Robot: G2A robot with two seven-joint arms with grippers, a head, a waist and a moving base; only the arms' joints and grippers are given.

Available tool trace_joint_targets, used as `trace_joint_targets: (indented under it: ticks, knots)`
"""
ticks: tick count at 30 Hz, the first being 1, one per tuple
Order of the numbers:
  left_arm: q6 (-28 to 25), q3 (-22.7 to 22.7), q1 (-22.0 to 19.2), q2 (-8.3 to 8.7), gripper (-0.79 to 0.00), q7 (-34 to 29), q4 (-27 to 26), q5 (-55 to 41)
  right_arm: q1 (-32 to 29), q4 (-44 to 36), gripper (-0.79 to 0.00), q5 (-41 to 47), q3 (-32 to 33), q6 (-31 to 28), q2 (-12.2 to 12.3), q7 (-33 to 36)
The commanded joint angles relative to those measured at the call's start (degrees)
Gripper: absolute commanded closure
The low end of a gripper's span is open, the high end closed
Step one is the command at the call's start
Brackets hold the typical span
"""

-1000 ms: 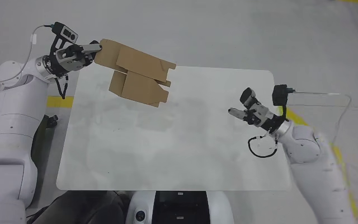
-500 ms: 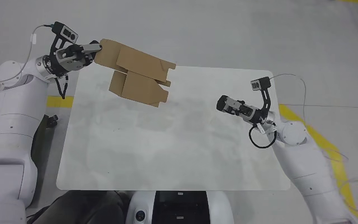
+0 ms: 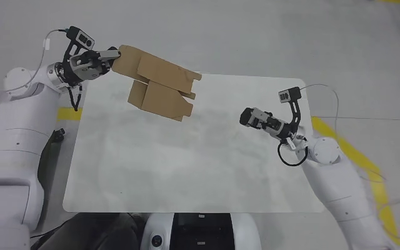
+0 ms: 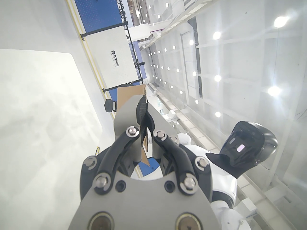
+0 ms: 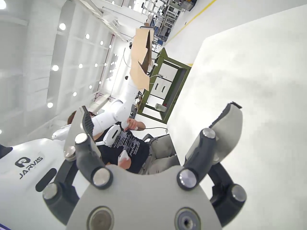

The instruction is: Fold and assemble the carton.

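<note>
One wide white counter [image 3: 187,169] takes the middle of the top view. The brown carton [image 3: 159,84] is in the upper left of the frame, over the far left corner of the counter. It is flat and only partly opened, with its panels slanting down toward the centre of the frame. From the right wrist view the carton [image 5: 140,56] is lifted in the air, above the counter surface.

The left tool [image 3: 112,55] is at the upper left of the frame, just outside the counter corner. It is clamped on the upper left edge of the carton. In the left wrist view the cardboard [image 4: 127,95] is pinched tightly between the two fingers [image 4: 129,116].

The right tool [image 3: 245,116] is right of centre in the top view, over the counter and well apart from the carton. Its fingers [image 5: 82,118] stand wide apart and hold nothing.
</note>
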Motion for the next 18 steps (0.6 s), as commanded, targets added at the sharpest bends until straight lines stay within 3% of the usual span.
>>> trace_joint_targets:
  ticks: [1,6,18]
  knots:
    - [3.2,0.8,0.0,-0.43,0.0,-1.6,-0.2,-1.3,0.4,0.2,-0.785,1.1,-0.6,0.8,-0.2,0.1]
    - [8.6,4.1,-2.1,-2.13,0.0,-5.7,2.8,-3.1,1.2,1.2,-0.785,5.1,-2.8,2.5,-1.1,0.8]
    - [5.3,13.3,-8.3,-7.98,0.0,-7.3,12.6,-2.5,0.8,-0.2,-0.785,6.2,-5.0,1.7,-2.2,1.2]
